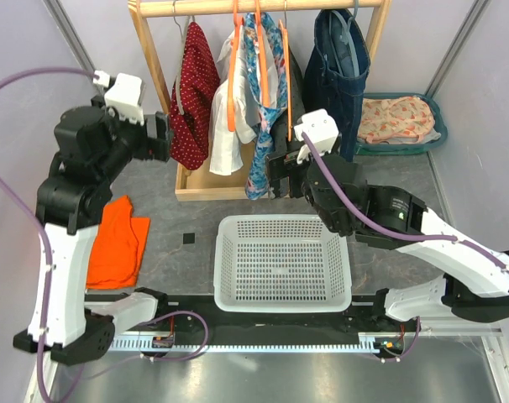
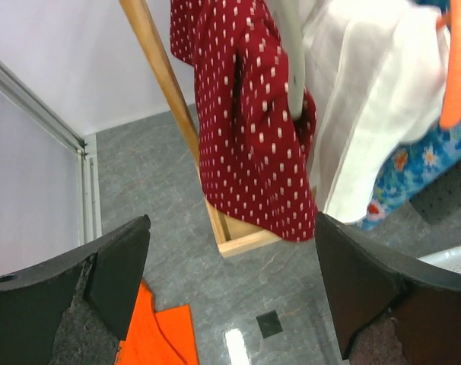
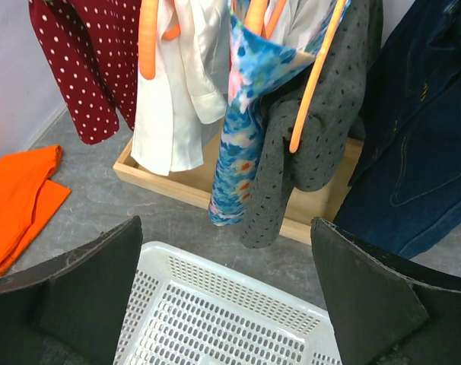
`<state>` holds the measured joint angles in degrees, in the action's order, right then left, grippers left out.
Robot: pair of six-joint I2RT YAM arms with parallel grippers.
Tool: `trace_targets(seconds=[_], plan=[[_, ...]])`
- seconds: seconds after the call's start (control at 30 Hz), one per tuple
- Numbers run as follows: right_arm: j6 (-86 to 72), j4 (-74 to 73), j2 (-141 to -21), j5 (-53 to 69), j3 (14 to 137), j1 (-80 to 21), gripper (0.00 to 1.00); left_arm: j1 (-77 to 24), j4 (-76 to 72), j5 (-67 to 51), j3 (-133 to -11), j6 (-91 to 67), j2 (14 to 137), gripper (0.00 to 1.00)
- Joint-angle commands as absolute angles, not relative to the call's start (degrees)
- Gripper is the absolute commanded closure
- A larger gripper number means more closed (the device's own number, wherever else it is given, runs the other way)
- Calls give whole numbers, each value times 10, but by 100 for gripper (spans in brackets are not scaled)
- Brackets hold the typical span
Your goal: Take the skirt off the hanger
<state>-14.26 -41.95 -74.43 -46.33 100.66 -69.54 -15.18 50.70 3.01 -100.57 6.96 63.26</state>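
The red polka-dot skirt (image 1: 194,101) is hanging on a pale hanger (image 2: 293,61) at the left end of the wooden rail (image 1: 263,7). I am holding my left gripper (image 1: 166,136) wide open just left of it, beyond the orange cloth (image 1: 118,239). My right gripper (image 1: 275,172), also gaping, is facing the blue floral garment (image 1: 263,159), past the white basket's (image 1: 284,225) far rim.

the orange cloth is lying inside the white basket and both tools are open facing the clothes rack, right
Not quite. The orange cloth lies on the table, left of the white basket, not inside it; the top external view shows this. The left tool and right tool are open, facing the clothes rack.
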Motion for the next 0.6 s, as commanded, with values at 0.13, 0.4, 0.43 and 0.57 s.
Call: trace_targets(seconds=[0.13, 0.4, 0.43, 0.57], plan=[[-168, -375, -716, -444, 949, -697, 2, -150, 399, -15, -1171, 5, 746, 0], [-186, -363, -703, -430, 910, -697, 2, -150, 360, -18, -1324, -43, 866, 2], [-186, -360, -701, -430, 906, -696, 2, -150, 354, -15, -1327, -43, 881, 2], [-190, -348, -694, -428, 889, -696, 2, -150, 345, -3, -1356, -45, 929, 4]])
